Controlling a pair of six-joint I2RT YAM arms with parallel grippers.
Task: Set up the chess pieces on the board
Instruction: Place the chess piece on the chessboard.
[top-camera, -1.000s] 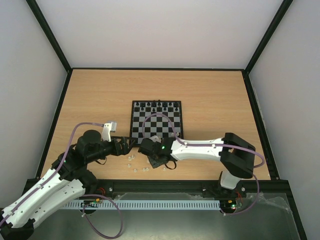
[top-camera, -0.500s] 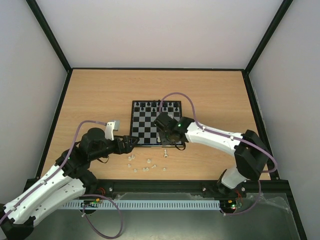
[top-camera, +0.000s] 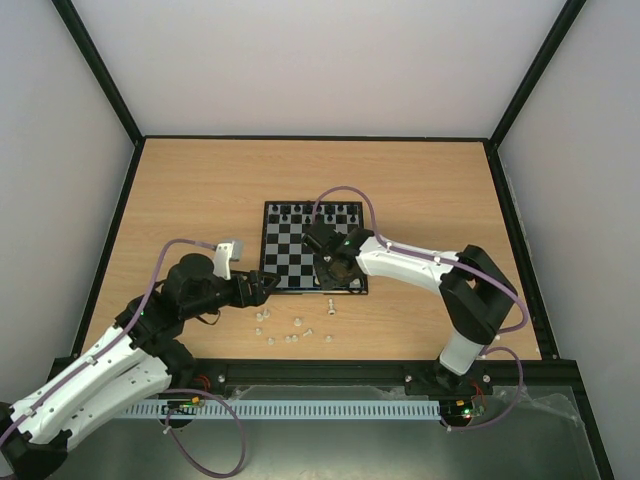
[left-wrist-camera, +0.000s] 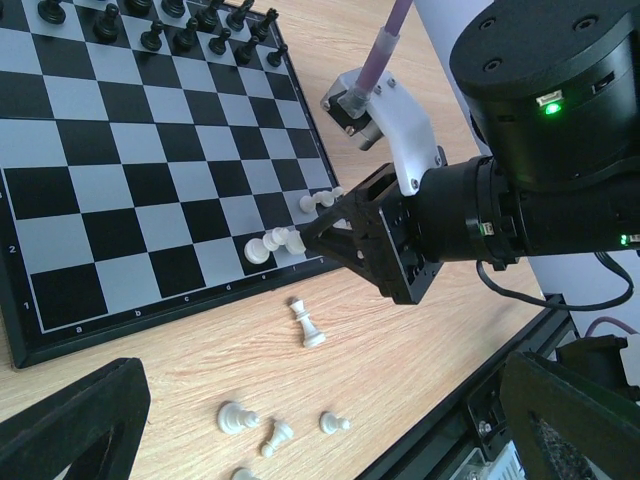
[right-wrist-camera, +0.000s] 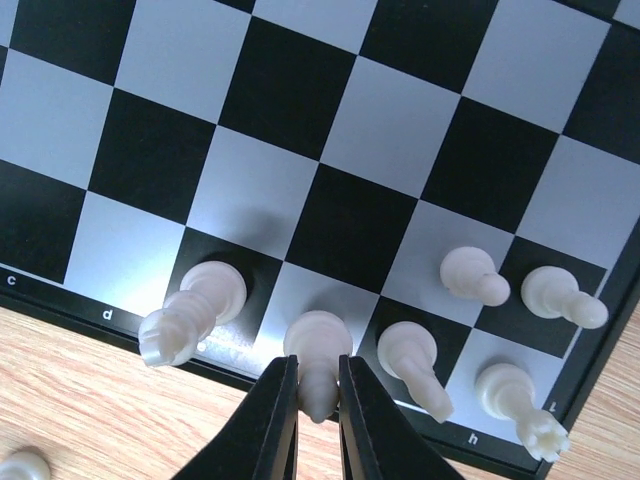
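My right gripper (right-wrist-camera: 318, 400) is shut on a white chess piece (right-wrist-camera: 318, 352), whose base sits over a pale square in the board's (right-wrist-camera: 350, 225) nearest row. Beside it stand other white pieces: one to its left (right-wrist-camera: 195, 312), one to its right (right-wrist-camera: 412, 362), and three more near the corner (right-wrist-camera: 515, 400). From above, the right gripper (top-camera: 335, 277) hangs at the board's (top-camera: 298, 250) near right edge. My left gripper (left-wrist-camera: 320, 430) is open over the table, above loose white pieces (left-wrist-camera: 235, 417) and a taller one (left-wrist-camera: 306, 322).
Black pieces (top-camera: 315, 212) fill the board's far rows. Several loose white pieces (top-camera: 292, 327) lie on the wooden table between the board and the front rail (top-camera: 320, 372). The left gripper (top-camera: 266, 286) hovers just left of the board's near corner.
The right arm has swung from the loose pieces in front of the board up to the board's near edge, carrying a white piece. The left arm has barely shifted.
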